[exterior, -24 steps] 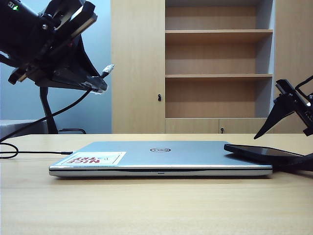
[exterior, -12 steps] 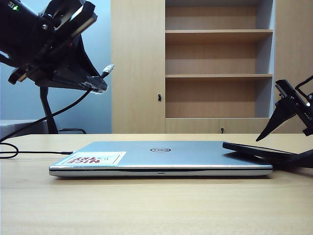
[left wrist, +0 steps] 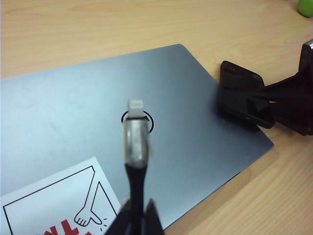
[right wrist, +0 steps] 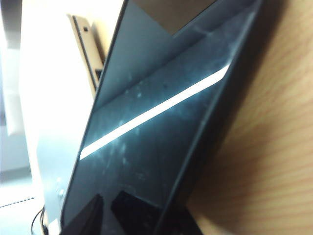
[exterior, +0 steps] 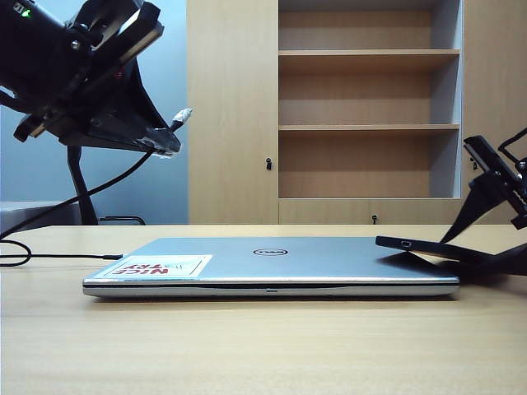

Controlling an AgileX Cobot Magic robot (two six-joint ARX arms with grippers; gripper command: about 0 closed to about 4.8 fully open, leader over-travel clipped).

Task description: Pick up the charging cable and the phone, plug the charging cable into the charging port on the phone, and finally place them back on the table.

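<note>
My left gripper [exterior: 169, 144] hangs high at the left, shut on the charging cable [exterior: 107, 185] just behind its silver plug [exterior: 183, 115]. In the left wrist view the plug [left wrist: 136, 127] sticks out past the shut gripper [left wrist: 139, 210]. The black phone [exterior: 420, 245] rests with one end on the laptop's right edge, its port edge facing the exterior camera. My right gripper [exterior: 469, 253] straddles the phone's far end, one finger above and one below. In the right wrist view the upper finger [right wrist: 93, 215] stands just off the phone's glossy screen [right wrist: 161, 127].
A closed silver laptop [exterior: 272, 263] with a sticker lies in the middle of the beige table [exterior: 247, 346]. The cable's slack loops at the table's left edge. A wooden shelf cabinet [exterior: 362, 123] stands behind. A green object [left wrist: 305, 6] shows at one corner.
The right gripper's jaws have narrowed round the phone. The phone still slants much as before, its port edge now showing. The left arm and cable have not moved.
</note>
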